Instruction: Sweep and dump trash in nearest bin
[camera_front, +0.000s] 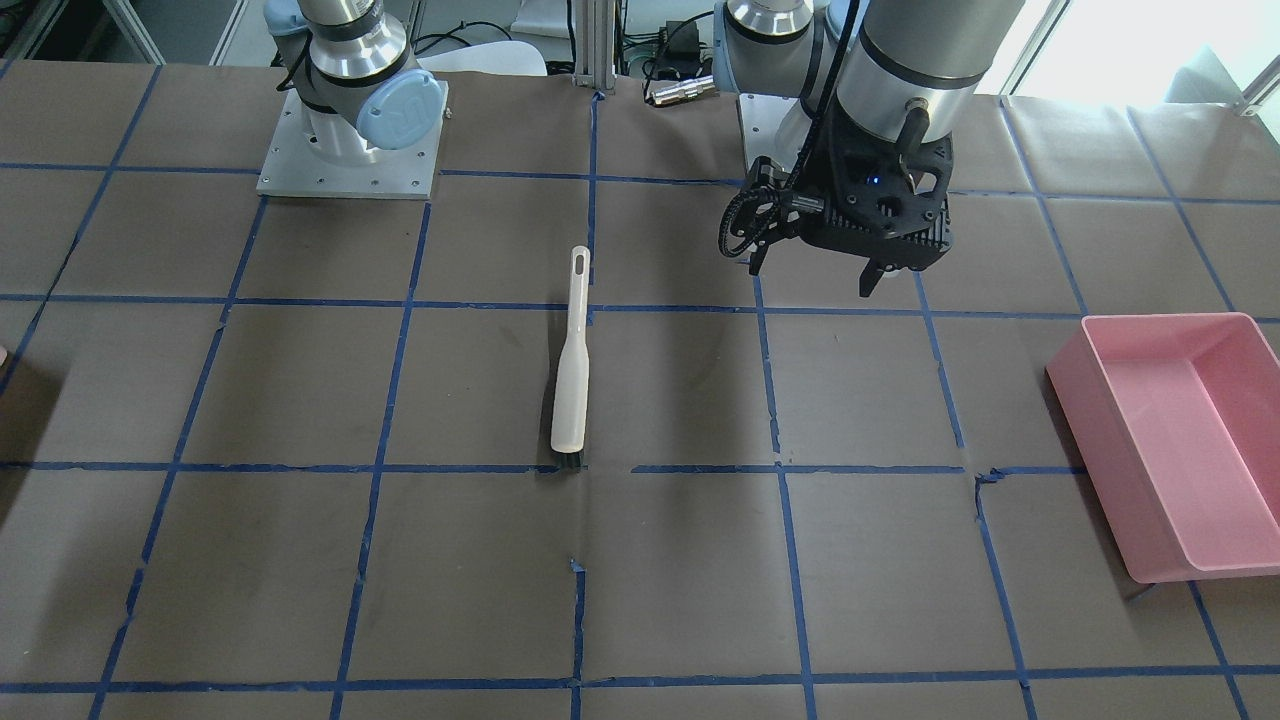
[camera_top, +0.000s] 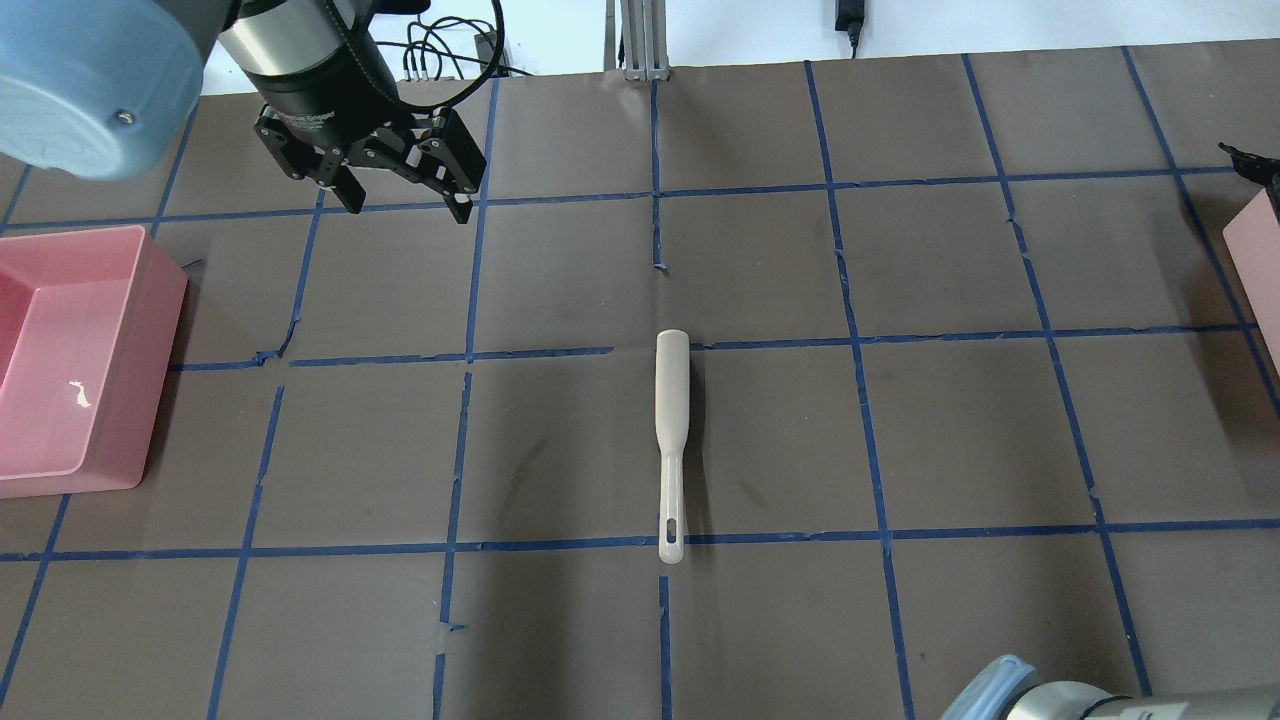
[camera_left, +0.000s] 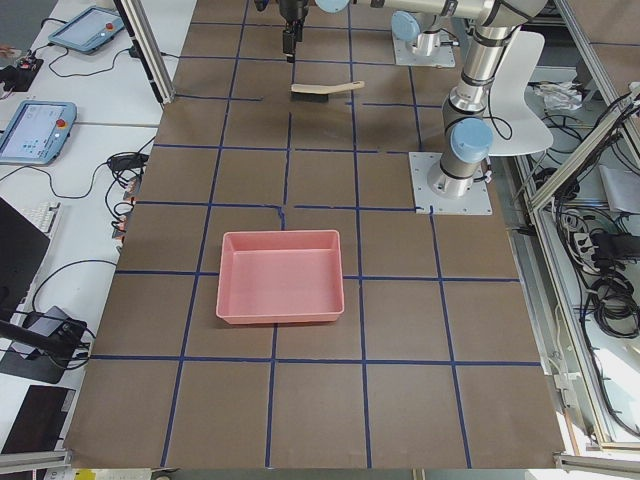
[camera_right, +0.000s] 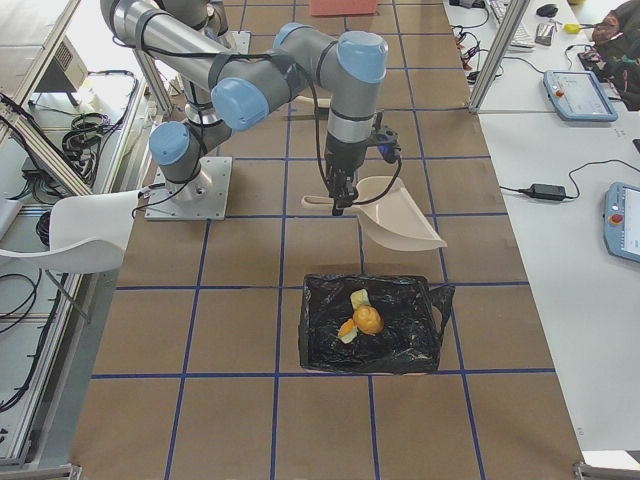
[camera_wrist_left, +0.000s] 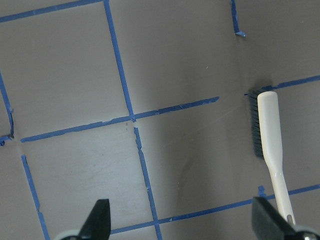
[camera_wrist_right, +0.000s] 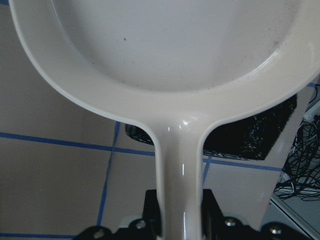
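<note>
A white brush (camera_top: 671, 440) with dark bristles lies on the brown table, handle toward the robot; it also shows in the front view (camera_front: 572, 370) and the left wrist view (camera_wrist_left: 270, 145). My left gripper (camera_top: 400, 205) is open and empty. It hovers above the table, to the far left of the brush, also seen from the front (camera_front: 815, 280). My right gripper (camera_right: 340, 195) is shut on the handle of a white dustpan (camera_right: 400, 215), held over a black-lined bin (camera_right: 370, 325) that holds an orange and scraps. The empty pan (camera_wrist_right: 165, 45) fills the right wrist view.
A pink bin (camera_top: 60, 360) stands at the table's left end, also in the front view (camera_front: 1170, 440). Another pink edge (camera_top: 1262, 270) shows at the overhead view's right border. Blue tape lines grid the brown table. Both arm bases stand at the robot's side.
</note>
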